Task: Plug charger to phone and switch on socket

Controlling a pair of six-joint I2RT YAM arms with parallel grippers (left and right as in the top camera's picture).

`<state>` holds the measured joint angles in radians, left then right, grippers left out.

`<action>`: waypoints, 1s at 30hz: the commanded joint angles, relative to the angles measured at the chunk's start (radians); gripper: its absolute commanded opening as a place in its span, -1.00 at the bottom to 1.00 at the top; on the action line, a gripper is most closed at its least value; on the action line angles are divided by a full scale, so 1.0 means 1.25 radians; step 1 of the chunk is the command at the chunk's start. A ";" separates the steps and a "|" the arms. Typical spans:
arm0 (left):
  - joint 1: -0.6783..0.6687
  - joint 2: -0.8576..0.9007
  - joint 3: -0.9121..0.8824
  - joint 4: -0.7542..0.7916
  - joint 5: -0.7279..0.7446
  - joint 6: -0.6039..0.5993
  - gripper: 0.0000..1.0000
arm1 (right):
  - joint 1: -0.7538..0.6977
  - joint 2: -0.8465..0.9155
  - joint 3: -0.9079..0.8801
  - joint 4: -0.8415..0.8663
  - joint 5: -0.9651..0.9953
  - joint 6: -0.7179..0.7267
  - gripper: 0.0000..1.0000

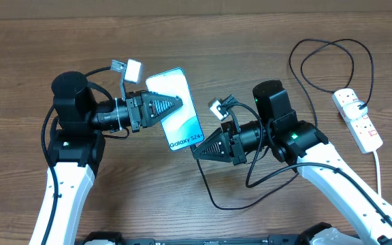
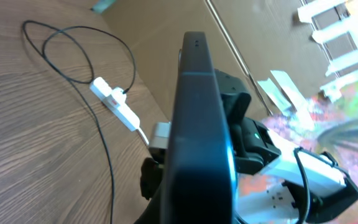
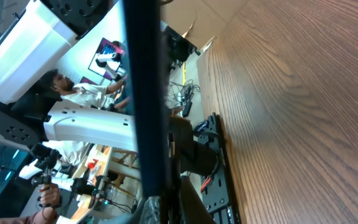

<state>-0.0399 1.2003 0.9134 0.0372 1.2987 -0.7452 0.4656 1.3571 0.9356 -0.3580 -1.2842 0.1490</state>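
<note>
The phone (image 1: 179,112), its light-blue screen lit, is lifted off the table with my left gripper (image 1: 177,103) shut on its long left edge. In the left wrist view the phone (image 2: 201,124) stands edge-on as a dark bar and hides the jaws. At the phone's lower end, my right gripper (image 1: 197,152) is shut on the tip end of the charger (image 1: 213,197). This thin black cable drops from the jaws and loops back to the white socket (image 1: 358,119) at the far right. The right wrist view shows the phone's edge (image 3: 145,93) just above the shut fingers (image 3: 173,208).
The charger cable makes wide loops at the back right (image 1: 332,61) before it reaches the socket. A thick white cord (image 1: 378,163) runs from the socket toward the front edge. In the left wrist view, the socket (image 2: 114,99) lies beyond the phone on the wooden table (image 1: 264,41).
</note>
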 commanded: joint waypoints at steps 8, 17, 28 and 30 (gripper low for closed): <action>-0.004 0.124 0.020 0.005 0.036 -0.072 -0.92 | 0.005 -0.004 0.015 -0.027 -0.016 0.003 -0.92; -0.004 0.157 0.020 0.103 0.061 -0.174 -0.91 | 0.005 -0.004 0.015 -0.039 -0.015 0.065 -0.92; -0.005 0.157 0.020 0.163 0.098 -0.240 -0.92 | 0.004 -0.004 0.015 -0.015 -0.002 0.130 -0.92; -0.005 0.157 0.020 0.163 0.106 -0.240 -0.91 | 0.004 -0.004 0.015 -0.013 0.009 0.130 -0.92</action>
<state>-0.0399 1.4048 0.9134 0.2321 1.3792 -1.0210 0.4664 1.3571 0.9356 -0.3820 -1.2812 0.2962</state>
